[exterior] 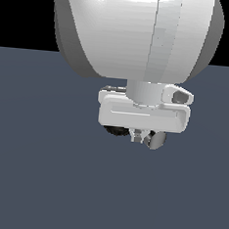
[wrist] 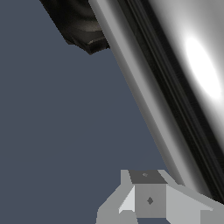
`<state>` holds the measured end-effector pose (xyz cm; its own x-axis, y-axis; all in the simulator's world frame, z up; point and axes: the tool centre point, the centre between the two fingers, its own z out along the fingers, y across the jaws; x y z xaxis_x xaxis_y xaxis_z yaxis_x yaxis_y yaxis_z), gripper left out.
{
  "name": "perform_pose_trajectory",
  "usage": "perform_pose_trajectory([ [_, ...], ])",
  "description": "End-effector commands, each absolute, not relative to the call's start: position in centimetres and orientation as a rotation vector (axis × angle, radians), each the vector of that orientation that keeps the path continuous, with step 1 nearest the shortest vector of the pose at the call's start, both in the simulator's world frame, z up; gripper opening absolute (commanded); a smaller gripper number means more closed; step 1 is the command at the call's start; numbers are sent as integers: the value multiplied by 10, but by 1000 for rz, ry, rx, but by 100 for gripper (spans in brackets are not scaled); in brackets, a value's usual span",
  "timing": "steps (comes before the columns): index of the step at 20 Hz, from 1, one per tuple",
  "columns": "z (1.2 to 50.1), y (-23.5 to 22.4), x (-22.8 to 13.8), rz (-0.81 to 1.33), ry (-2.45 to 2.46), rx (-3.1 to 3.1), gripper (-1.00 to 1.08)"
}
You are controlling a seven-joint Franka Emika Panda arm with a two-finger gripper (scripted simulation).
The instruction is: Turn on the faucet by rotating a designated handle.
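In the exterior view my white arm fills the upper half and hides most of the faucet. Under the hand, my gripper (exterior: 140, 137) points down with its two fingers close together and nothing between them. The faucet's black part (exterior: 115, 130) peeks out on the exterior view's left of the fingers. The handle's flat round grey end (exterior: 157, 139) shows just to their right, touching or nearly touching them. In the wrist view the handle (wrist: 131, 87) runs as a long grey bar close past one fingertip (wrist: 150, 199), with the black faucet base (wrist: 83, 26) at its far end.
A flat dark blue-grey floor (exterior: 37, 178) spreads all around the faucet. Black background lies beyond its far edge. No other objects show in either view.
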<state>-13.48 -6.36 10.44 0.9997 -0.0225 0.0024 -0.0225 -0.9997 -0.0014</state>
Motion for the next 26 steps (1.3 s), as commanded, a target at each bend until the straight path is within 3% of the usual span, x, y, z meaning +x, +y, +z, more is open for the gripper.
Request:
perform_pose_trajectory([
  [1, 101, -83, -134, 0, 55, -3141, -100],
  [9, 101, -116, -132, 0, 55, -3141, -100],
  [10, 105, -102, -127, -15, 17, -3142, -100],
  [26, 104, -147, -84, -10, 30, -3142, -100],
])
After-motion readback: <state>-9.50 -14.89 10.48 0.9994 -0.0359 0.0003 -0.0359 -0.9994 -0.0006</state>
